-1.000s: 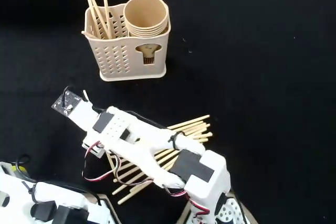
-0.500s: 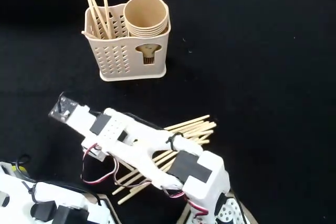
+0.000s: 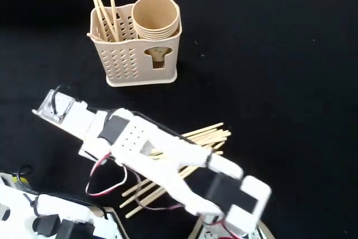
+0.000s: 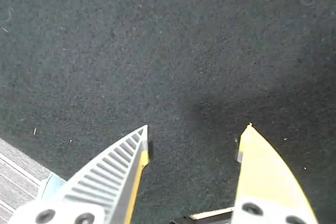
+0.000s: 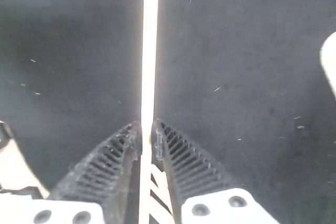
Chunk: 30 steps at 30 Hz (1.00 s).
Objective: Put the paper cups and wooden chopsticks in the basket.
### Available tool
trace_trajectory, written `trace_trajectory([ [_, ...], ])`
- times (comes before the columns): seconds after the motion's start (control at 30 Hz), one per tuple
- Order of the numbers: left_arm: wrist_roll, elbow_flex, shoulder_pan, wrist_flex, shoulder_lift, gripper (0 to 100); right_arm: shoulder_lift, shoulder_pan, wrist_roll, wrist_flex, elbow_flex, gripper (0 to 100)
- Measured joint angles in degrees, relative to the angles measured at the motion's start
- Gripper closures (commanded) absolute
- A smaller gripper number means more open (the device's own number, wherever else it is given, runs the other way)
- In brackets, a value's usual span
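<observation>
My right gripper (image 5: 146,127) is shut on a single wooden chopstick (image 5: 149,51), which runs straight out from between its fingers over the black cloth. In the high view the right arm (image 3: 140,138) reaches from the near edge toward the left, lying over a loose pile of chopsticks (image 3: 196,138). The beige basket (image 3: 137,54) stands at the back left. It holds a stack of paper cups (image 3: 156,15) and a few chopsticks (image 3: 106,15) standing upright. My left gripper (image 4: 197,129) is open over bare cloth with nothing between its fingers.
The left arm's base (image 3: 39,214) sits at the near left corner. A black cloth (image 3: 279,82) covers the table, with open room to the right of the basket. A pale object (image 5: 331,66) shows at the edge of the right wrist view.
The right arm's wrist end has swung left and stretched out farther from its base. Its elbow has dropped toward the near right. The basket has not moved, but the pile has shifted a little.
</observation>
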<state>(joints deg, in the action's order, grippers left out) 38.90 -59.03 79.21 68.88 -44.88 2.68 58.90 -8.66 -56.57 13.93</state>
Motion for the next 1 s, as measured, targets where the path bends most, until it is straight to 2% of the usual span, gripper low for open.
trace_trajectory([
  [0.17, 0.0, 0.0, 0.0, 0.0, 0.0, 72, -9.2, -0.5, -0.1, -3.9, 0.0, 98.6],
  [0.27, 0.0, 0.0, 0.0, 0.0, 0.0, 72, -13.4, -4.9, -2.2, -7.0, 0.0, 98.6],
  [0.43, 0.0, -2.5, -0.2, 0.0, 0.0, 72, -15.9, -15.7, -12.3, -15.8, 0.0, 98.6],
  [0.6, 0.0, -7.0, -6.5, 0.0, 0.0, 72, -16.2, -21.7, -25.9, -21.4, 5.2, 98.6],
  [0.73, 0.0, -11.9, -13.5, -0.1, 0.0, 72, -16.4, -23.4, -34.1, -18.2, 16.3, 98.6],
  [0.9, 0.0, -14.1, -20.7, -0.5, 0.0, 72, -16.5, -27.9, -39.7, -5.1, 28.8, 97.6],
  [1.0, 0.0, -14.2, -22.9, -0.5, 0.0, 72, -16.5, -29.9, -40.5, -0.8, 32.2, 88.1],
])
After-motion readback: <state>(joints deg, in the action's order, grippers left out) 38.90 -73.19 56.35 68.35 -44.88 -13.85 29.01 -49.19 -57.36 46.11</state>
